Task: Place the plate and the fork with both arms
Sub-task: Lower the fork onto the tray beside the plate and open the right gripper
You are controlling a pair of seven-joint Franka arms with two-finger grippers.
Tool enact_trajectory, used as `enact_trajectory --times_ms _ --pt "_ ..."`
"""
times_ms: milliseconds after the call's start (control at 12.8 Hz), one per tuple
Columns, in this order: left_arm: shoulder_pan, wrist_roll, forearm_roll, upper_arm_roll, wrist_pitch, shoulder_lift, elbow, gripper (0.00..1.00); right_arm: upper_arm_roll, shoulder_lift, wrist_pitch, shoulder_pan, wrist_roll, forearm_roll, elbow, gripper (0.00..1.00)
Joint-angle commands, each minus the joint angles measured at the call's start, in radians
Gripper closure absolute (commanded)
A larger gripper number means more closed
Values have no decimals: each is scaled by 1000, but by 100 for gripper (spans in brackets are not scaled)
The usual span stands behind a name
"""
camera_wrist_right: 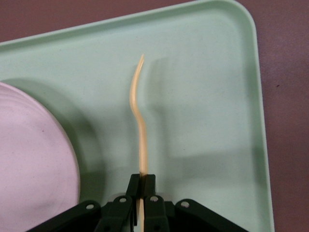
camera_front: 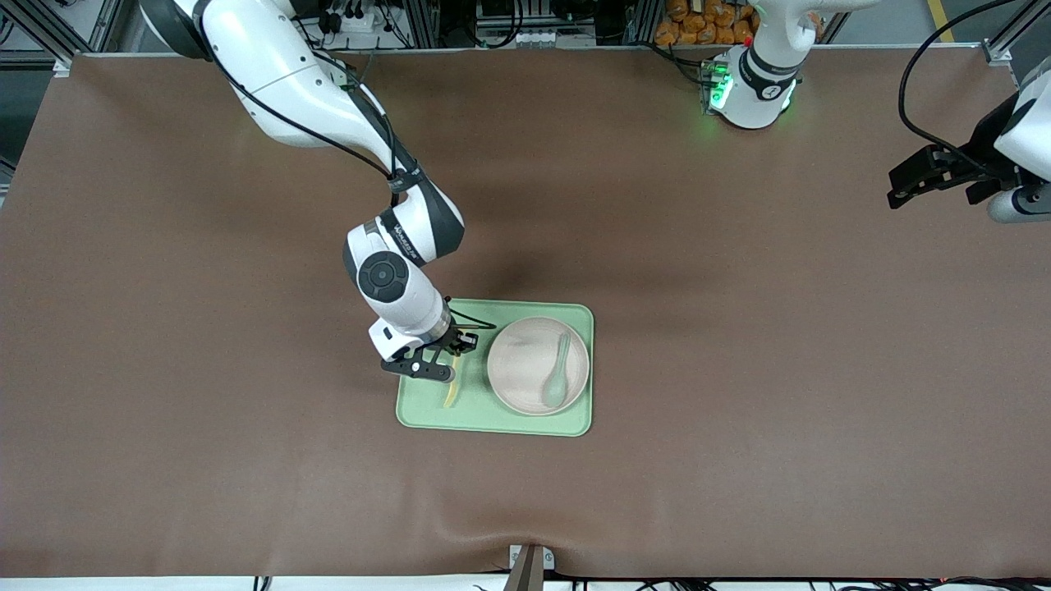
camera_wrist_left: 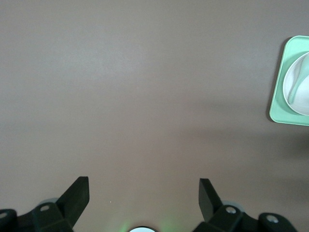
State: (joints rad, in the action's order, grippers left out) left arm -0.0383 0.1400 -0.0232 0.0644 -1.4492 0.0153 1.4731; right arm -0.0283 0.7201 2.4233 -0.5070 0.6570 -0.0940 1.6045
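At lower centre of the front view I have the light green tray (camera_front: pixel 493 423), the thing nearest the camera. On its bare strip toward the right arm's end, the right gripper (camera_front: pixel 443 361) is clamped on the pale yellow fork (camera_front: pixel 450 392), fingers pinched together on one end of its handle. In the right wrist view the fork (camera_wrist_right: pixel 140 121) runs out from the closed fingers, edge up, over the tray floor (camera_wrist_right: pixel 207 96); I cannot tell whether its far tip touches.

I judge the fork light, thin, stiff plastic with smooth sides, likely to twist in a narrow end pinch; a hold nearer mid-handle would steady it.

Beside it on the tray sits the beige-pink plate (camera_front: pixel 525 369), with a grey-green spoon (camera_front: pixel 558 373) lying in it. It looks rigid and light, and I would take it by the low rim.

The brown table cover (camera_front: pixel 739 369) appears matte and grippy, with a slight ripple at its bottom edge. There is wide open room round the tray.

At upper right of the front view the left gripper (camera_front: pixel 920 182) waits over the table's end, its fingers (camera_wrist_left: pixel 77 193) spread apart and holding nothing.
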Motion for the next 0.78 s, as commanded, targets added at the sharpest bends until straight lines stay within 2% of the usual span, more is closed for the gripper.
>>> enact_trajectory --times_ms 0,626,705 --pt "-3 -14 -24 5 1 5 -11 0 -7 -22 17 16 -27 -7 49 100" --pt "-5 -13 -24 5 1 5 -11 0 -7 -21 59 41 -47 -7 89 100" --pt "-5 -13 -24 5 1 5 -11 0 -7 -21 57 44 -45 -7 89 97"
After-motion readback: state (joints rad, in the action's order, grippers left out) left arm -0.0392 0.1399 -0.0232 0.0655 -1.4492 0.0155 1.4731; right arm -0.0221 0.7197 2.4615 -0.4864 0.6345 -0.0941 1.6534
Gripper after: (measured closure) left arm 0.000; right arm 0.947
